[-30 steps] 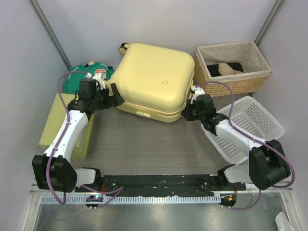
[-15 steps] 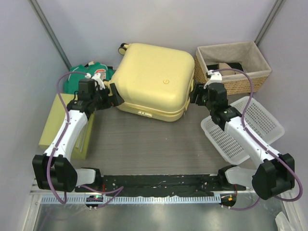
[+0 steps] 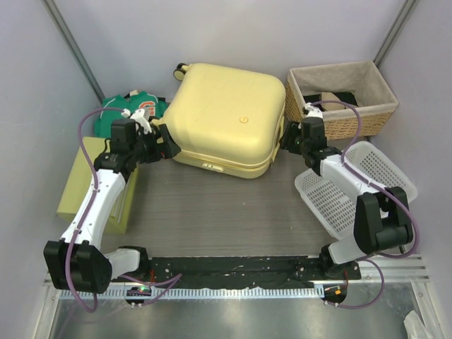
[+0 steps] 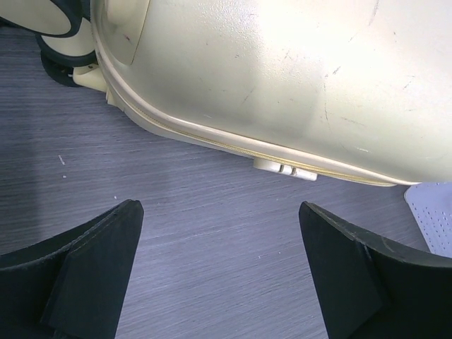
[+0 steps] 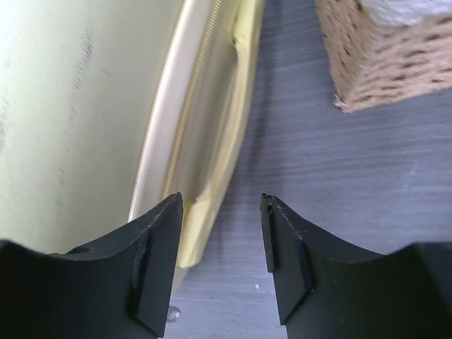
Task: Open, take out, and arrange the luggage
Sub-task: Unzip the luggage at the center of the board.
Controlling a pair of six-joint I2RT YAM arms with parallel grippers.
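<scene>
- The suitcase (image 3: 226,127), a smooth pale yellow hard shell with rounded corners, is lying flat at the back of the grey wood-grain table (image 3: 226,205).
- The left gripper (image 3: 168,140) is hovering at its left edge, black fingers spread wide, gripping nothing.
- The right gripper (image 3: 286,138) is pointing along the right-hand zipper seam, fingers partly spread and pinching nothing, near a woven wicker basket (image 3: 339,95).

My left gripper (image 4: 219,210) hangs over the grey wood-grain table (image 4: 198,244), its two black fingers (image 4: 78,275) spread wide apart. Just ahead lies the luggage (image 4: 282,78), a scuffed pale yellow shell with a seam along its lower edge. A small pale tab (image 4: 286,168) juts below that seam, and a black wheel (image 4: 60,25) sits at upper left.
</scene>
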